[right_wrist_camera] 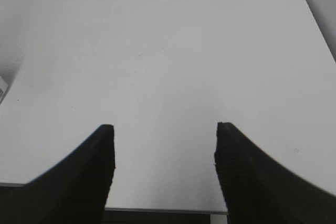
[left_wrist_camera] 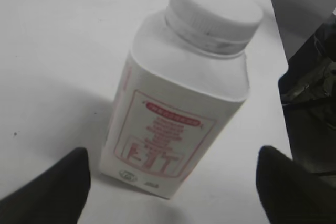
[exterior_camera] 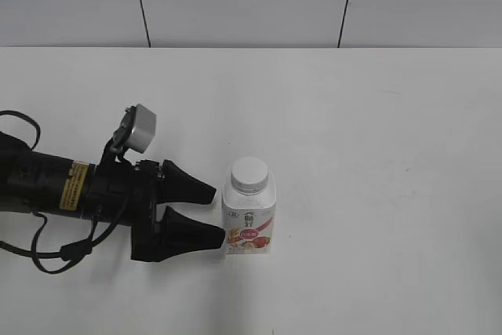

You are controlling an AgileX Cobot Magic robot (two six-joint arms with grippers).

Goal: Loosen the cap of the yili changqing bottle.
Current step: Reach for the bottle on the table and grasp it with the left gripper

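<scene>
— Yili changqing bottle: where on the table?
— Near the front edge in the exterior view, a little left of centre. Upright, pink-red label facing the camera.

— And the cap?
— Seated on the neck, white, ribbed rim visible in the left wrist view. Untouched by any finger.

— Left gripper?
— Lying low over the tabletop, coming in from the left edge, pointed at the bottle's side. Spread wide, nothing between the fingers. Tips just beside the bottle; the nearer one close to the label's lower corner, though contact cannot be told. Grey wrist camera mounted on top, cables trailing off behind.

— Same from the wrist?
— Yes. Bottle filling the middle of that view, tilted by the camera angle, back label with red print facing the lens. Two dark fingers low in the corners, one on either side, both apart from the bottle.

— Right gripper?
— Seen only from its own wrist view. Parted, holding nothing, over bare white tabletop.

— Farther back?
— Pale panelled wall with dark seams behind the table's far edge.
</scene>
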